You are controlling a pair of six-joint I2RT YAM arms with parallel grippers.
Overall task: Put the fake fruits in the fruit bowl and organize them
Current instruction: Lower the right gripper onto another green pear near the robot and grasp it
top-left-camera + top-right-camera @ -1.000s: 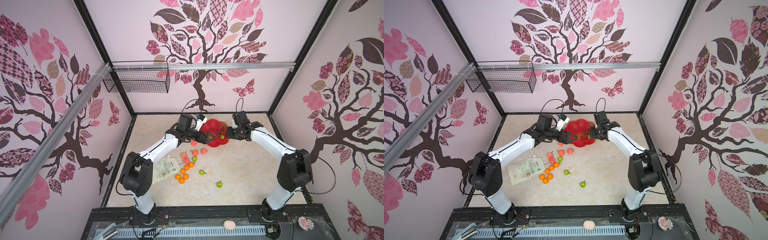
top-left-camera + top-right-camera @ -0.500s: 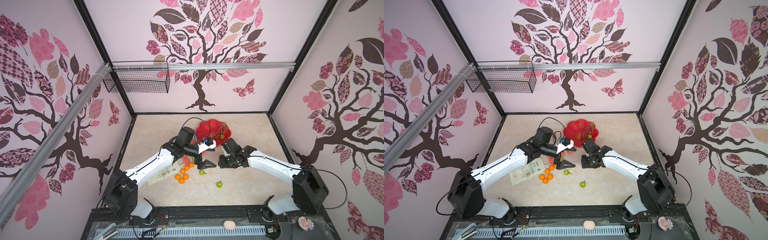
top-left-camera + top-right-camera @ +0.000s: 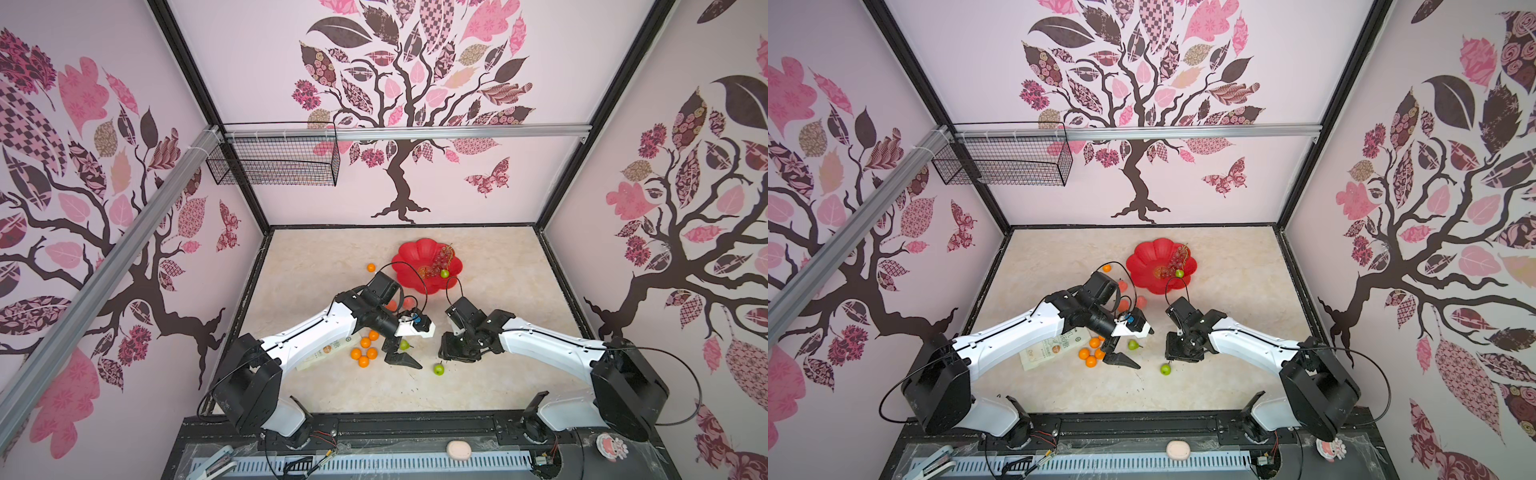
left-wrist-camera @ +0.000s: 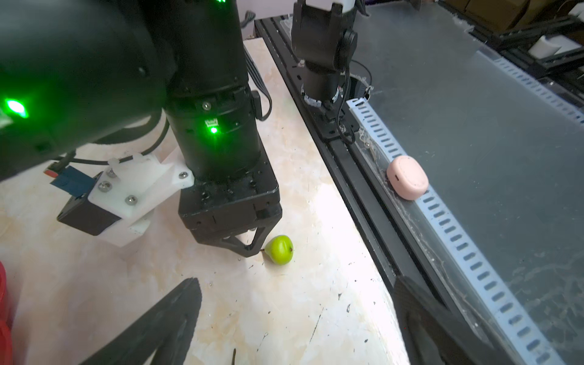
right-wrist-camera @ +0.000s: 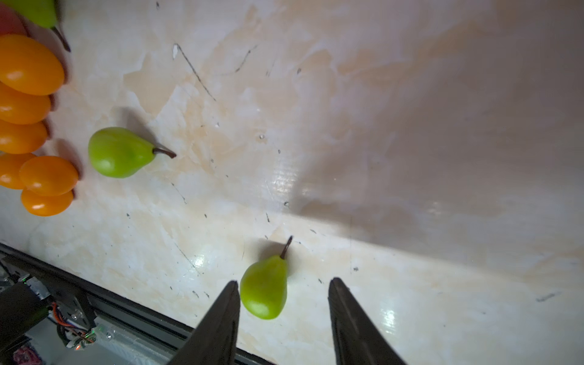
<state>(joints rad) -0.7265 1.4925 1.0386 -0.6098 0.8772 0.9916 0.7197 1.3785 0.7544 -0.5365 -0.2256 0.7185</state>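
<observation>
The red fruit bowl point(image 3: 409, 259) point(image 3: 1144, 262) holds a purple grape bunch point(image 3: 444, 257) and a green pear point(image 3: 444, 273). Loose on the table lie several oranges point(image 3: 363, 349) point(image 5: 30, 64), pink peaches point(image 3: 409, 301), a pear point(image 3: 404, 344) point(image 5: 118, 151) and a front pear point(image 3: 438, 368) point(image 4: 279, 249) point(image 5: 264, 290). My right gripper point(image 3: 442, 359) point(image 5: 284, 281) is open, low over the front pear, which lies between its fingers nearer one of them. My left gripper point(image 3: 397, 352) point(image 4: 295, 282) is open and empty beside the oranges.
A flat white pouch point(image 3: 324, 353) lies partly under my left arm. One orange point(image 3: 371, 267) sits alone left of the bowl. A black wire basket point(image 3: 274, 166) hangs on the back wall. The pale slotted strip in front of the black rail point(image 4: 354, 177) carries a pink object point(image 4: 407, 178).
Both grippers have left the bowl and come forward to the loose fruits. The right gripper now hangs over the front pear, its jaws slightly wider.
</observation>
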